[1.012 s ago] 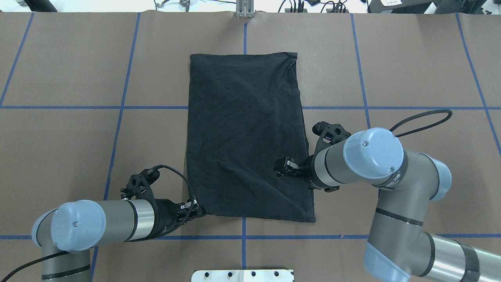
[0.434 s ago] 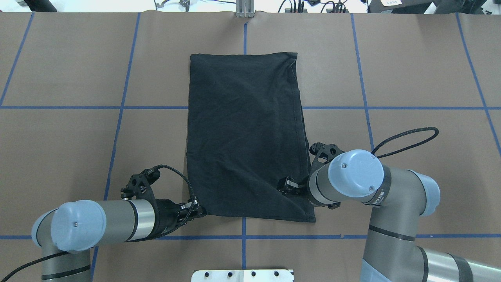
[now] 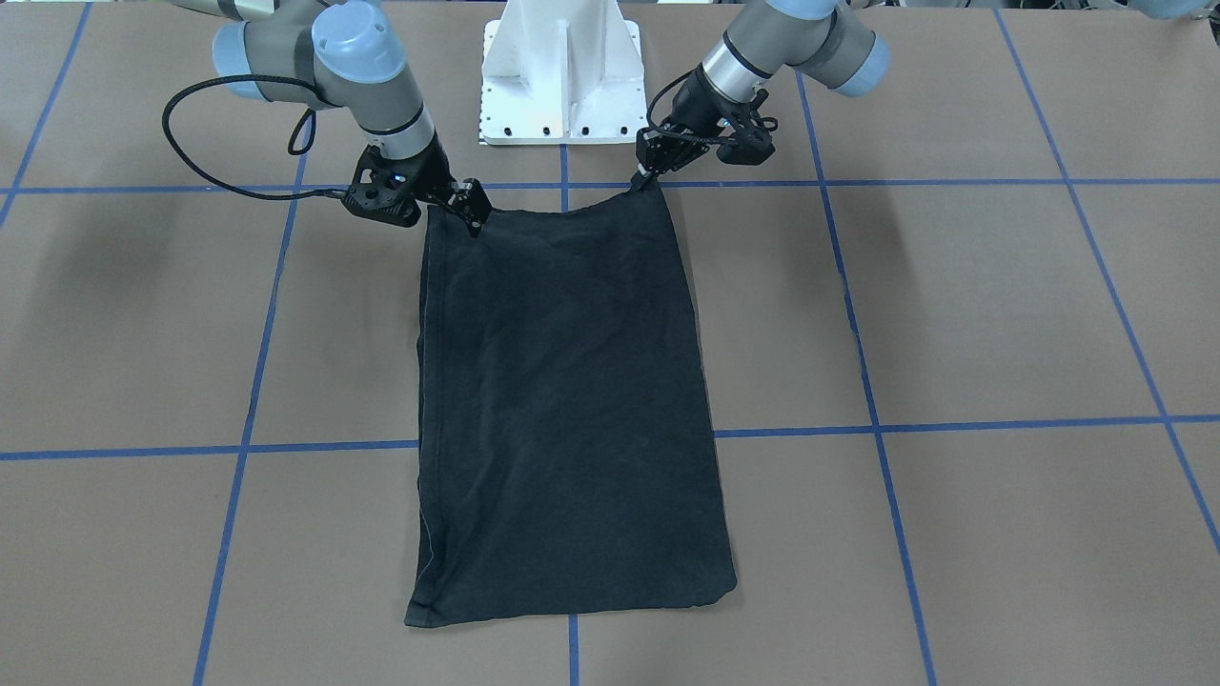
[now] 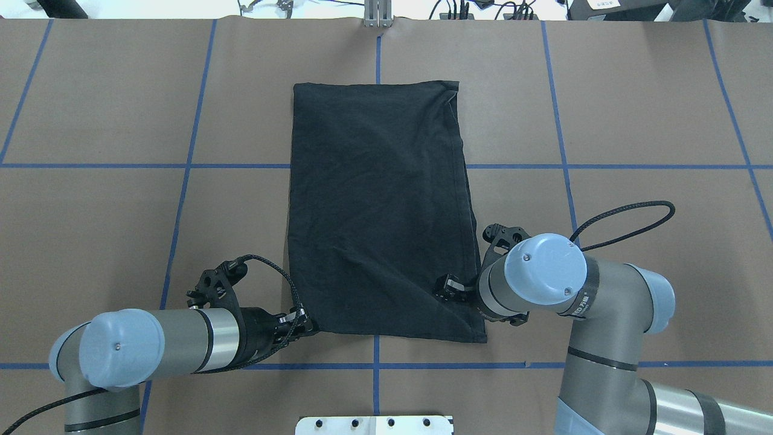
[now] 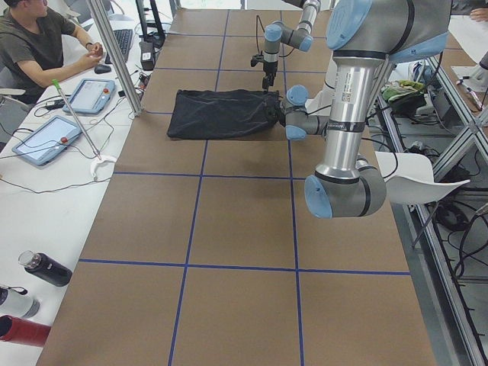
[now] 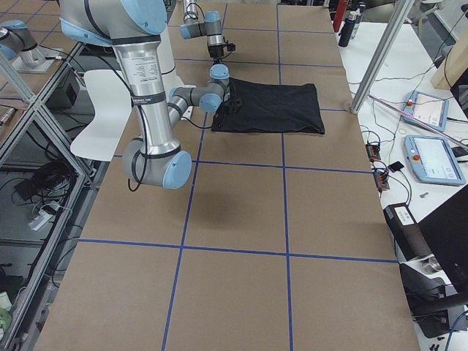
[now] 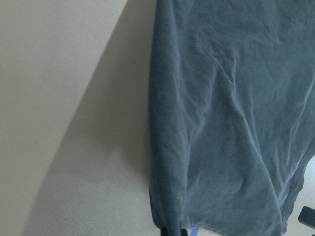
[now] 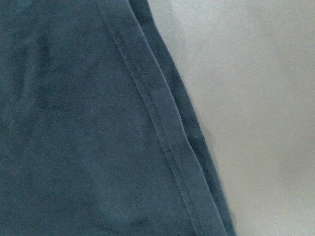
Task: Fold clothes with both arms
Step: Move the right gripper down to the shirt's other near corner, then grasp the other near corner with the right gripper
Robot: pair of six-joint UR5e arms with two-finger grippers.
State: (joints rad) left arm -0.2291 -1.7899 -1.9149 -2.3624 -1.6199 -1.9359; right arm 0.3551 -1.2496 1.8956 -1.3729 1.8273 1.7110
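The black T-shirt lies flat on the worktop. The left fingers look clamped on its robot-side left corner. The right fingers sit over its robot-side right edge; they are wide open.

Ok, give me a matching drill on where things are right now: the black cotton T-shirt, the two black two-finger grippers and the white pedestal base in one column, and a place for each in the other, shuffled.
Things:
1. black cotton T-shirt
2. left black two-finger gripper
3. right black two-finger gripper
4. white pedestal base

Places:
A. at the shirt's near corner on the robot's left
B. bottom centre of the overhead view
C. over the shirt, just inside its edge on the robot's right, close to the near hem
D. spread out as a long rectangle, no print showing

Pairs: 1-D, 2-A, 3-C, 4-B
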